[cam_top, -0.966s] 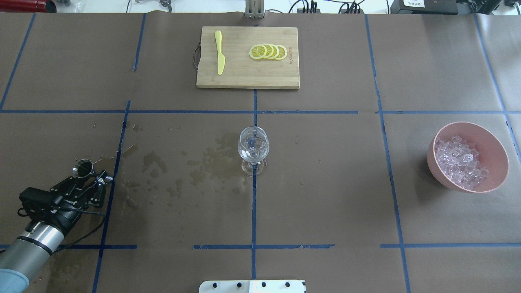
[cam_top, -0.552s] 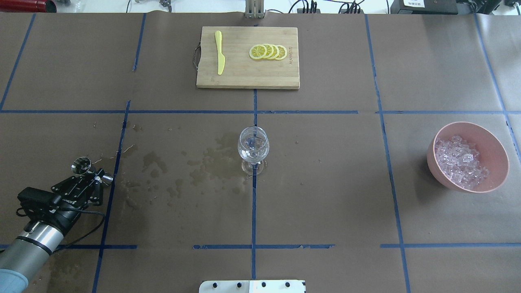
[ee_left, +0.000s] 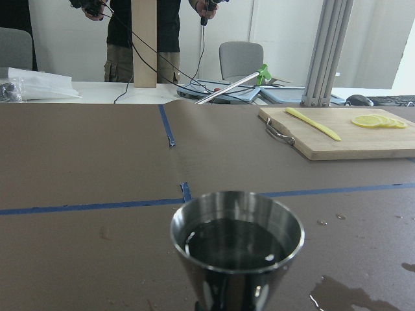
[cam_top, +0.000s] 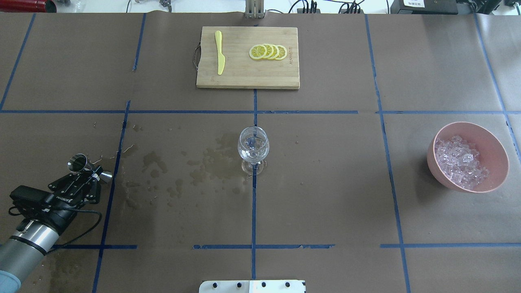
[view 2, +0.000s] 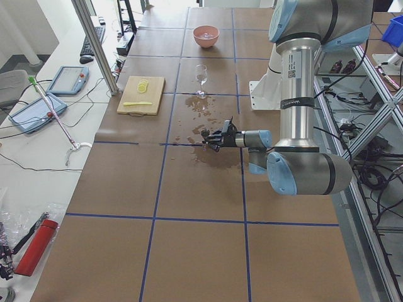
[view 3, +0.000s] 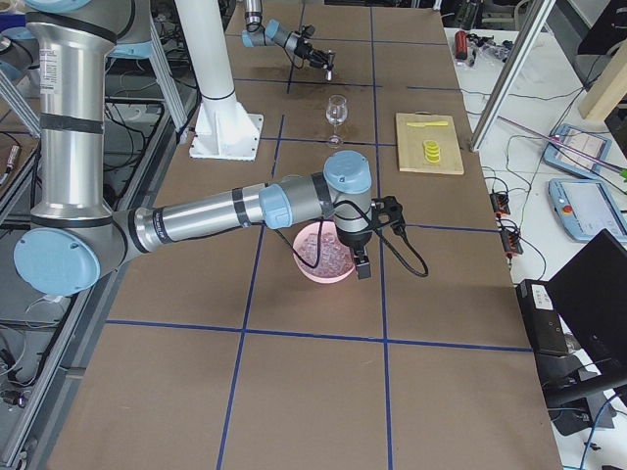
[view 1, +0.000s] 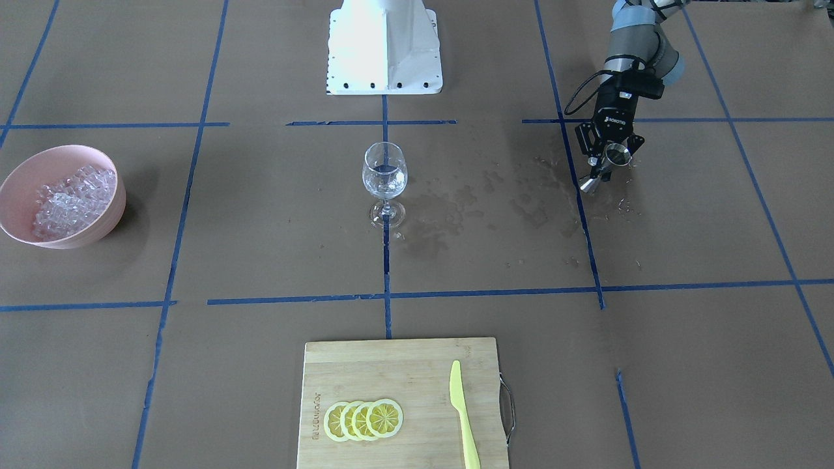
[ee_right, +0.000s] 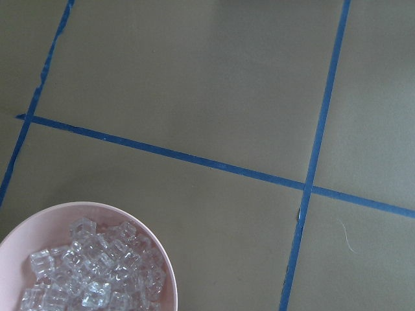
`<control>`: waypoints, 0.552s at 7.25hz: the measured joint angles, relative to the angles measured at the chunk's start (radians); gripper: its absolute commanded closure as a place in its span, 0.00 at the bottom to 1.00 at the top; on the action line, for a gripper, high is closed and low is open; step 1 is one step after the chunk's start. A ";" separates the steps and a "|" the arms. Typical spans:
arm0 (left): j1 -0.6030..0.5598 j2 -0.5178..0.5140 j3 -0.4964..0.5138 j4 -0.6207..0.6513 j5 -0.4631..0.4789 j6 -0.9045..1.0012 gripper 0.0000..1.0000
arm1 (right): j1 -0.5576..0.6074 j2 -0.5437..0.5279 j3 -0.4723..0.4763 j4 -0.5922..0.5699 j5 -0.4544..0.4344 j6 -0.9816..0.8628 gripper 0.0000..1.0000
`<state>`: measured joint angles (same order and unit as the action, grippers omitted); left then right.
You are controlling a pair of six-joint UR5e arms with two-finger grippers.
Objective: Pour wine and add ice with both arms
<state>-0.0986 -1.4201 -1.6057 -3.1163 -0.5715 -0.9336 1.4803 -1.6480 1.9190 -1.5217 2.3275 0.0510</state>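
My left gripper is shut on a steel jigger at the table's near left, low over the paper; it also shows in the front view. The jigger stands about upright with clear wine in its cup. The wine glass stands at the table's middle with a little liquid in it. Ice fills a pink bowl at the right. My right gripper hangs over the bowl's near edge in the right side view only; I cannot tell if it is open.
A wooden cutting board at the far middle carries a yellow knife and lemon slices. Wet spill patches lie between the jigger and the glass. The white pedestal base stands at the near middle edge.
My left gripper has risen a little with the jigger. The jigger's lower end still shows. The glass and bowl have not moved.
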 measured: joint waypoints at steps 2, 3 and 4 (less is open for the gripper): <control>0.000 -0.002 -0.015 -0.158 -0.006 0.307 1.00 | 0.000 0.003 -0.001 0.000 0.000 0.001 0.00; -0.001 -0.006 -0.031 -0.207 -0.027 0.402 1.00 | 0.000 0.004 -0.001 0.000 0.001 0.001 0.00; -0.004 -0.006 -0.061 -0.222 -0.082 0.440 1.00 | 0.000 0.004 0.000 0.000 0.001 0.001 0.00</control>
<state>-0.1029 -1.4259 -1.6670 -3.3379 -0.6532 -0.4937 1.4803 -1.6439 1.9188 -1.5217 2.3284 0.0521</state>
